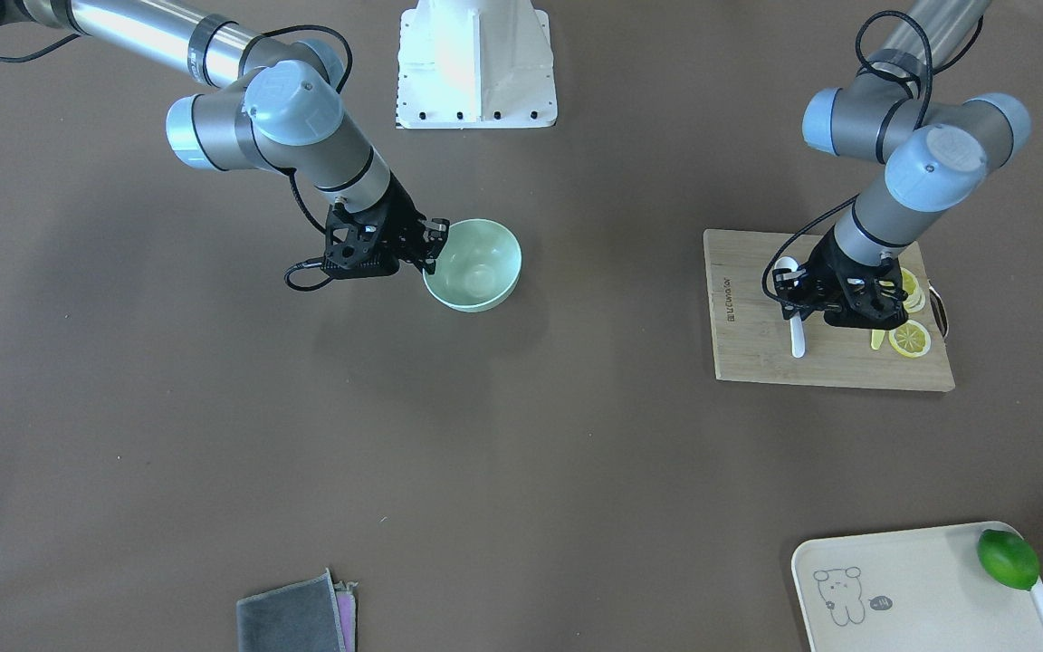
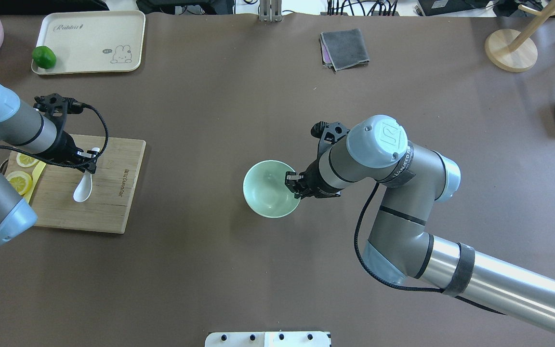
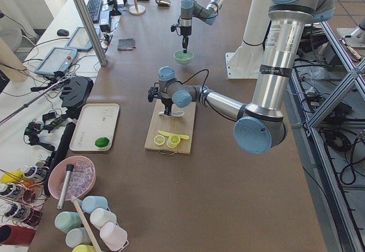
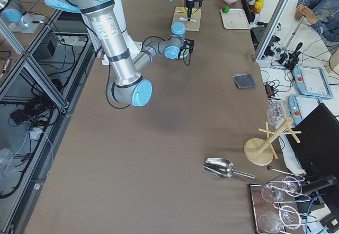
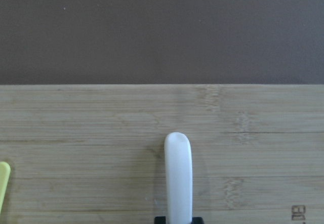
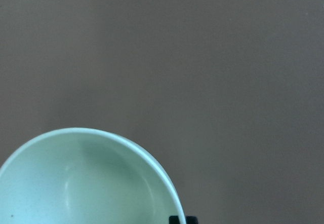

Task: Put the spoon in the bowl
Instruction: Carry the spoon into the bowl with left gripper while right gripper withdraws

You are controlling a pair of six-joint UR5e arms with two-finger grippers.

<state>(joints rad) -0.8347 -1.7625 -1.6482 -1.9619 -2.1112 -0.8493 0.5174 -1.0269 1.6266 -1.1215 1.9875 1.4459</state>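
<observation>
Spoon [image 2: 83, 191]: lying flat on wooden cutting board [image 2: 109, 202], scoop pointing toward robot.
Left tool [image 2: 89, 164]: narrow, clamping spoon's handle.
Bowl [image 2: 268, 190]: standing upright mid-bench [image 2: 210, 120], well apart from board.
Right tool [image 2: 293, 182]: narrow, pinching bowl's rim.

White spoon [image 2: 83, 189], mint-green bowl [image 2: 268, 190], grain-striped tan board [image 2: 109, 207], yellow lemon slices [image 2: 19, 182], brown counter [image 2: 258, 96], my black left claw [image 2: 89, 163].
</observation>
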